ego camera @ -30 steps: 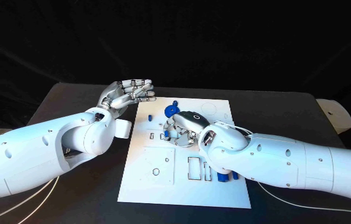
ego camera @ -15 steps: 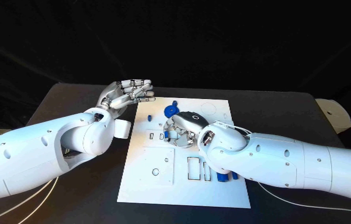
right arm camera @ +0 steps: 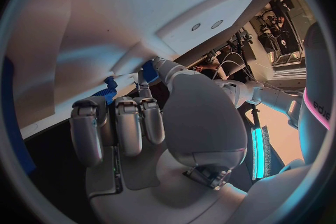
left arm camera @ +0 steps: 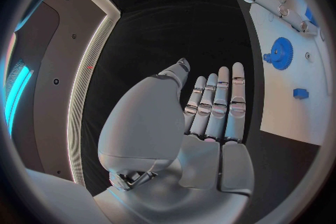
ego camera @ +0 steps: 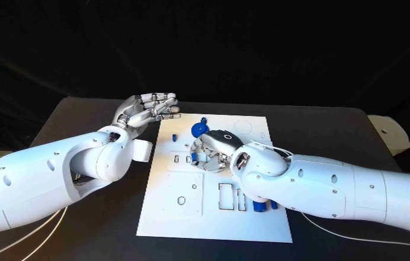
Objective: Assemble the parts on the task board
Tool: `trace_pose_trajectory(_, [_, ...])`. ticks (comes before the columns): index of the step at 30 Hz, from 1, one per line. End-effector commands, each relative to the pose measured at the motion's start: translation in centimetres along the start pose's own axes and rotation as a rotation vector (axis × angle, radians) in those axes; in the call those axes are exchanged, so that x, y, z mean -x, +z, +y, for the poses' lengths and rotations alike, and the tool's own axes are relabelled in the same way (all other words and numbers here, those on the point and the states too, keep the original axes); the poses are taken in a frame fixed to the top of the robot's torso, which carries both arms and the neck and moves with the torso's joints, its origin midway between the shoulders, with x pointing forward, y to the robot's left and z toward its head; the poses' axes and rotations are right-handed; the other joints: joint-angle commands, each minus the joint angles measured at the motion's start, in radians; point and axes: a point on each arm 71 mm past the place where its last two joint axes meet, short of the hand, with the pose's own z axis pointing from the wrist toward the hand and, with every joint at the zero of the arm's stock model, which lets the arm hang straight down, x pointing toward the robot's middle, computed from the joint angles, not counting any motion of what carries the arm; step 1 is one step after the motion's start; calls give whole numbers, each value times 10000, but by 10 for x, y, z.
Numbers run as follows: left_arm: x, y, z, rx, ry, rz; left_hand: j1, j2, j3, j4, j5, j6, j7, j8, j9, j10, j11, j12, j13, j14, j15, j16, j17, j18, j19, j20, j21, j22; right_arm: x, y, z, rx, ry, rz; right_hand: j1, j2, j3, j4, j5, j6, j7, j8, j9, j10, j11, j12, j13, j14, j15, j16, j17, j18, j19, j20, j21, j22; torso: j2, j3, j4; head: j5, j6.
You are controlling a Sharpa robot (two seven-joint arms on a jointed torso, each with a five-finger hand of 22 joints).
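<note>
While pinching a small blue part (ego camera: 198, 153) mid-board, sits right hand (ego camera: 215, 148) directly above task board (ego camera: 183, 213); left hand (ego camera: 147, 110) empty, fingers apart, beside its far-left corner.

left hand (left arm camera: 210, 123) empty, blue gear (left arm camera: 282, 53) on task board (left arm camera: 290, 112)

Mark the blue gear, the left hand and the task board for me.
Blue gear (left arm camera: 282, 53): left wrist view, on its toothed face.
Left hand (ego camera: 147, 110): head view, on the palm, fingers apart.
Task board (ego camera: 186, 197): head view, on a bare white patch near its front.
</note>
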Motion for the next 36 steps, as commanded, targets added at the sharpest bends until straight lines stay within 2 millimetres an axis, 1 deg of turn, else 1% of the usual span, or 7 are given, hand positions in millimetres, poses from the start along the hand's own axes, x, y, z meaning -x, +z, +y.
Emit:
trace_pose_trajectory(1, [-2, 0, -1, -83, -71, 144, -130, -6, 71, 12, 5, 56, 328, -51, -17, 60, -21, -67, -2, 50, 4, -53, 14, 55, 72, 29, -63, -10, -11, -3, -7, -430, -239, 691, -53, -42, -50, 32, -49, -113, 12, -67, -20, 735, 66, -52, 2307, 1042, 69, 34, 2635, -143, 1046, 62, 46, 2634, 1, 6, 2, 1, 2])
trace_pose_trajectory(13, [-2, 0, -1, -71, -70, 142, -130, -6, 71, 12, 5, 56, 328, -51, -17, 60, -21, -67, -2, 50, 4, -53, 14, 55, 72, 29, -63, -10, -10, -3, -7, -429, -224, 616, -97, -129, -89, 82, -60, -247, 79, -148, -67, 587, 129, -259, 2167, 1042, 126, 34, 2635, -143, 1046, 115, 46, 2634, 1, 9, 3, -12, 14])
trace_pose_trajectory(16, [-2, 0, -1, -71, -68, 139, -130, -6, 71, 12, 5, 56, 328, -51, -17, 60, -21, -67, -2, 50, 4, -53, 14, 55, 72, 29, -63, -10, -10, -3, -7, -412, -214, 588, -115, -176, -113, 98, -61, -287, 100, -171, -81, 555, 147, -302, 2139, 1042, 143, 34, 2635, -143, 1046, 132, 46, 2634, -1, 9, 2, -10, 14])
trace_pose_trajectory(20, [-1, 0, -1, -64, -70, 142, -139, -3, 105, -16, 5, 65, 331, -72, -24, 77, -20, -113, -2, 60, 4, -89, 39, 56, 83, 29, -77, -31, -10, -2, -7, -388, -191, 597, -225, -332, -239, 203, -46, -428, 160, -252, -127, 450, 206, -444, 2044, 1042, 197, 34, 2635, -143, 1046, 186, 46, 2634, 1, 10, -2, -9, 21])
trace_pose_trajectory(33, [-1, 0, -1, -44, -74, 150, -139, -3, 105, -16, 5, 65, 331, -72, -24, 77, -20, -113, -2, 60, 4, -89, 39, 56, 83, 29, -77, -31, -9, -2, -6, -357, -155, 479, -230, -423, -321, 239, -43, -508, 180, -294, -150, 355, 226, -573, 1957, 1042, 219, 34, 2635, -143, 1046, 212, 46, 2634, 0, 5, -3, -9, 9])
trace_pose_trajectory(36, [-1, 0, -1, -43, -72, 148, -149, -6, 107, -17, 5, 63, 336, -78, -26, 76, -17, -124, -2, 62, 5, -95, 44, 56, 85, 30, -79, -35, -9, -2, -6, -330, -150, 450, -231, -484, -388, 260, -62, -540, 189, -308, -158, 308, 237, -637, 1914, 1042, 229, 34, 2635, -143, 1046, 225, 46, 2634, -4, 3, -1, -14, 14])
